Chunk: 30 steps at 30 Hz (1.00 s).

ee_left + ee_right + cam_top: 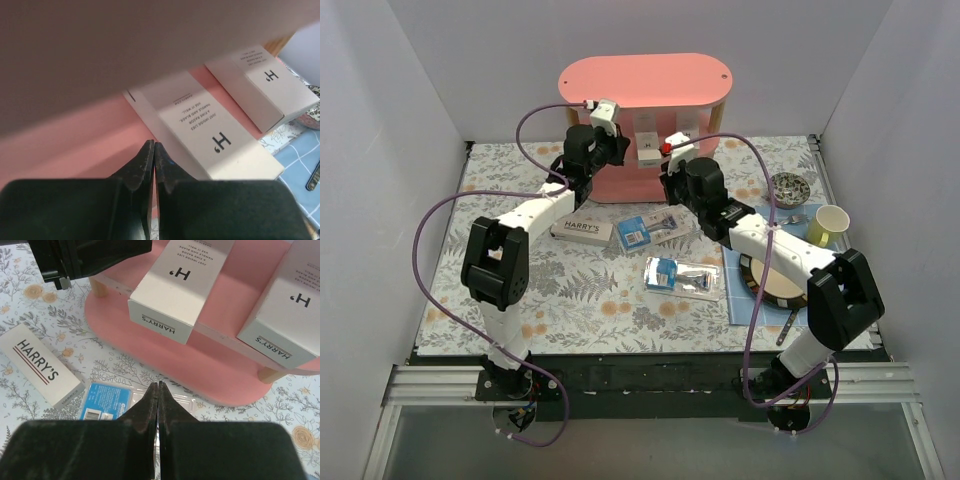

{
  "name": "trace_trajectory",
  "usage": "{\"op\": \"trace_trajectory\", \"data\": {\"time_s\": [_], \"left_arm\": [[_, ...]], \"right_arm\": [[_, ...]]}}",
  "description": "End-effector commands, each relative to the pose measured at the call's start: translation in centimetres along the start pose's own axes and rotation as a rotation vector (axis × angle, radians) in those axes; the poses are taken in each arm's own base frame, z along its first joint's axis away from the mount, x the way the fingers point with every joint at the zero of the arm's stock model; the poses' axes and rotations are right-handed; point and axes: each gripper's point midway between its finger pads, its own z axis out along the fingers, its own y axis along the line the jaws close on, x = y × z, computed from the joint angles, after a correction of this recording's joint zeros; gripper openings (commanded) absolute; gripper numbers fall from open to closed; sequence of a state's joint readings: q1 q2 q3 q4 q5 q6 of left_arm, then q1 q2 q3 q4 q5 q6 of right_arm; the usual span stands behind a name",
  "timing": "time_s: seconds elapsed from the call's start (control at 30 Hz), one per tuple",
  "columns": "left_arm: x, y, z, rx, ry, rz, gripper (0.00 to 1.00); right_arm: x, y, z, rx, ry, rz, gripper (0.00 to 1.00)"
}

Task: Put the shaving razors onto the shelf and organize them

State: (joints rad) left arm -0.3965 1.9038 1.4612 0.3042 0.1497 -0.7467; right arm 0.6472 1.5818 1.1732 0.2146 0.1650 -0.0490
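The pink shelf (643, 80) stands at the back of the table. Two white razor boxes (175, 285) (290, 310) lie on its middle tier, their ends sticking out over the front edge. My left gripper (154, 145) is shut and empty, reaching in over that tier just left of one box (210, 140). My right gripper (158, 385) is shut and empty, hovering in front of the shelf above a blue-carded blister pack (107, 401). A third HARRY'S box (582, 230) lies flat on the table. A second blister pack (685, 277) lies nearer the front.
A yellow cup (830, 224) and a small metal bowl (789, 186) stand at the right. A round plate (770, 280) lies on a blue cloth (735, 300) under the right arm, with cutlery (790, 325) beside it. White walls close in both sides.
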Motion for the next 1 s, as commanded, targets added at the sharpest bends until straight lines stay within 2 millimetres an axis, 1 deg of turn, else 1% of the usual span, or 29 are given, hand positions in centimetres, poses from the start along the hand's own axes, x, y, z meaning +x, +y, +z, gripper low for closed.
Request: {"op": "trace_trajectory", "data": {"time_s": [0.0, 0.03, 0.07, 0.1, 0.17, 0.33, 0.37, 0.4, 0.63, 0.97], "left_arm": [[-1.4, -0.5, 1.1, 0.03, -0.041, 0.029, 0.0], [-1.8, -0.8, 1.3, 0.042, -0.049, 0.03, 0.0], [-1.3, -0.7, 1.6, 0.044, -0.041, 0.029, 0.0], [-1.4, -0.7, 1.7, 0.044, -0.043, 0.031, 0.0], [-1.4, -0.7, 2.0, 0.044, -0.044, 0.031, 0.0], [-1.5, -0.5, 1.8, 0.037, -0.045, 0.034, 0.0], [-1.2, -0.8, 1.8, 0.048, -0.04, 0.037, 0.0], [-1.5, -0.9, 1.6, 0.052, -0.045, 0.042, 0.0], [-0.6, -1.4, 1.4, 0.087, -0.022, 0.037, 0.0], [-0.9, -0.8, 1.6, 0.055, -0.032, 0.054, 0.0]], "right_arm": [[-5.2, -0.3, 1.1, 0.009, -0.155, 0.039, 0.01], [-5.2, -0.3, 1.4, 0.008, -0.153, 0.041, 0.01], [-5.1, -0.1, 1.6, 0.001, -0.152, 0.04, 0.01], [-5.5, 0.0, 1.7, -0.001, -0.164, 0.041, 0.01], [-5.6, 0.2, 2.0, -0.012, -0.169, 0.04, 0.01], [-5.8, 0.4, 3.2, -0.014, -0.178, 0.052, 0.01], [-5.8, 0.5, 3.4, -0.018, -0.18, 0.053, 0.01], [-5.8, 0.5, 3.5, -0.017, -0.18, 0.056, 0.01], [-5.8, 0.8, 4.7, -0.026, -0.182, 0.055, 0.01], [-6.5, 0.9, 6.2, -0.03, -0.211, 0.059, 0.01]]}}
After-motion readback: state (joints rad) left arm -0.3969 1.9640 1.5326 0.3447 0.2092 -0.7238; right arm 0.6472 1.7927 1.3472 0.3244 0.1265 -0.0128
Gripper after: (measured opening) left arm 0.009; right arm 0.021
